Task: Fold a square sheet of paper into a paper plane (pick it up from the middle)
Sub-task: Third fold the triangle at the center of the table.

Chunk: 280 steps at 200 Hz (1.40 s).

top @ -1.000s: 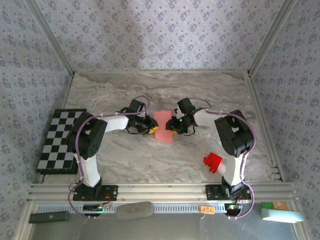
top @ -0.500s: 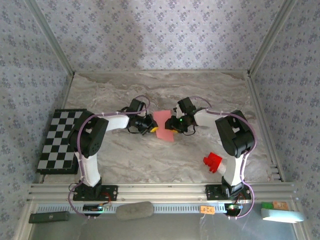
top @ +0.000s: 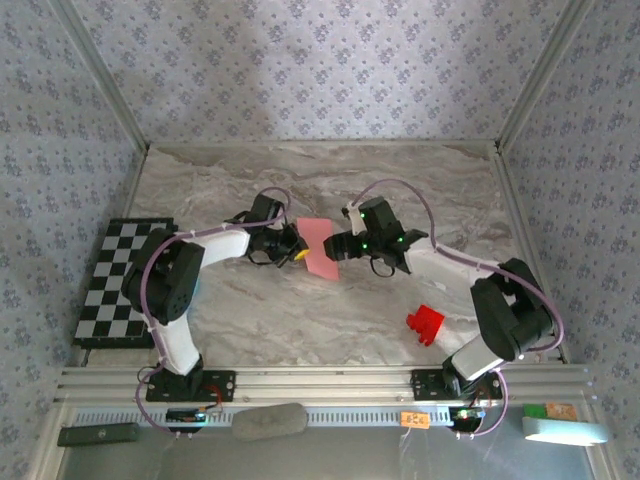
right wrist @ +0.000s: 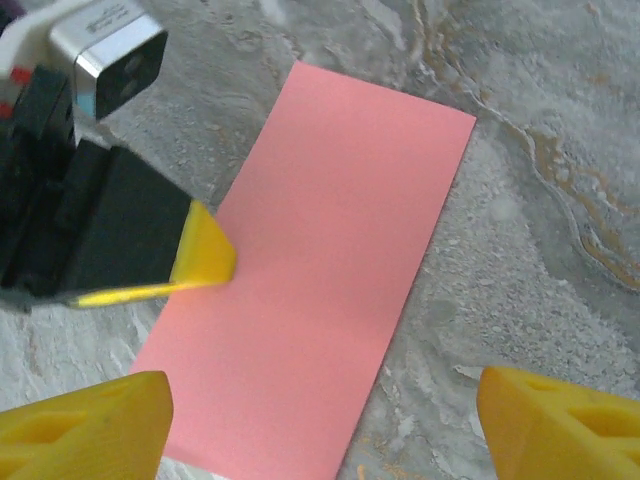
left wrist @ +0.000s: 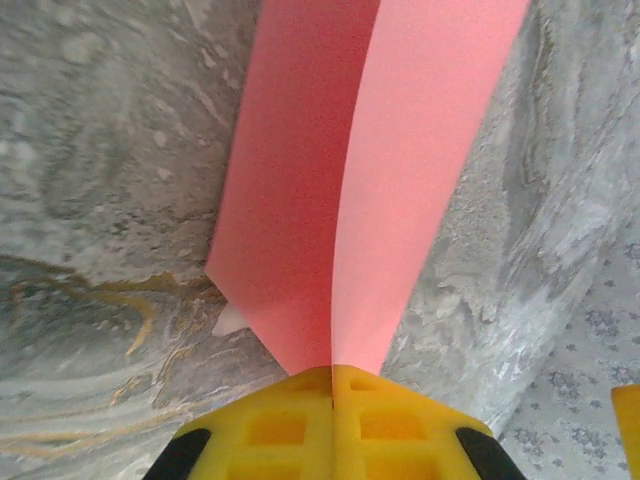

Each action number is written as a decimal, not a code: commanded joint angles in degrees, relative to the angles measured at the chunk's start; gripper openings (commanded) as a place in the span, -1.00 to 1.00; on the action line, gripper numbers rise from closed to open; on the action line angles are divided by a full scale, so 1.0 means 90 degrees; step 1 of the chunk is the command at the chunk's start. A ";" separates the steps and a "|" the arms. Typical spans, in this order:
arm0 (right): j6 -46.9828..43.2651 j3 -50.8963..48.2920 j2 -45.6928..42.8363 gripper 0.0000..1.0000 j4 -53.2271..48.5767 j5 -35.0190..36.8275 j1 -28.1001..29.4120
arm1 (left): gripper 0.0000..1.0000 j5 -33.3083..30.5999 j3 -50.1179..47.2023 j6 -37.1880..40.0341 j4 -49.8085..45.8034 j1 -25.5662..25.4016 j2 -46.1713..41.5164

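At the far left of the marble table (top: 250,180) lies a black-and-white chequered board (top: 125,283), well apart from the work. The left arm reaches from its base toward the middle of the table. The left gripper (top: 298,253) has its yellow fingers (left wrist: 333,420) pressed tightly together, and between them it pinches the square sheet of paper (top: 320,248). In the left wrist view two pink layers of the sheet (left wrist: 370,180) run together into one line exactly where the fingers meet.

The sheet is in the middle of the table, between the two grippers. It shows as a long rectangle (so it looks folded in half), plain pink and without marks. In the right wrist view the sheet (right wrist: 330,290) is seen from above, and the yellow tip of the left gripper (right wrist: 205,262) touches its left long edge. Whether the sheet rests fully on the marble cannot be told.

Just right of the sheet is the right gripper (top: 336,249). Its fingers (right wrist: 90,420) are spread wide, one at each side of the near end of the sheet, and they hold nothing. Further right, near the right arm, a small red block (top: 425,325) sits on the table.
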 commanded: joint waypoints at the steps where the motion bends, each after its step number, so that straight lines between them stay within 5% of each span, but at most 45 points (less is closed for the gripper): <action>1: -0.1116 -0.0392 -0.0235 0.73 0.0611 0.0599 0.0307 | -0.93 -0.0180 -0.0145 -0.0162 -0.0124 0.0070 -0.0302; 69: -0.2669 -0.0936 0.0242 0.76 0.1698 0.0466 0.1341 | -0.93 -0.0131 -0.0096 -0.0215 -0.0211 0.0083 -0.0318; 140: -0.2753 -0.1090 0.1145 0.66 0.2935 0.1298 0.1548 | -0.93 -0.0097 -0.0097 -0.0245 -0.0272 0.0083 -0.0301; 280: -0.2710 -0.1109 0.0859 -0.08 0.2974 0.0745 0.1463 | -0.92 -0.0092 -0.0018 -0.0129 -0.0456 0.0063 -0.0171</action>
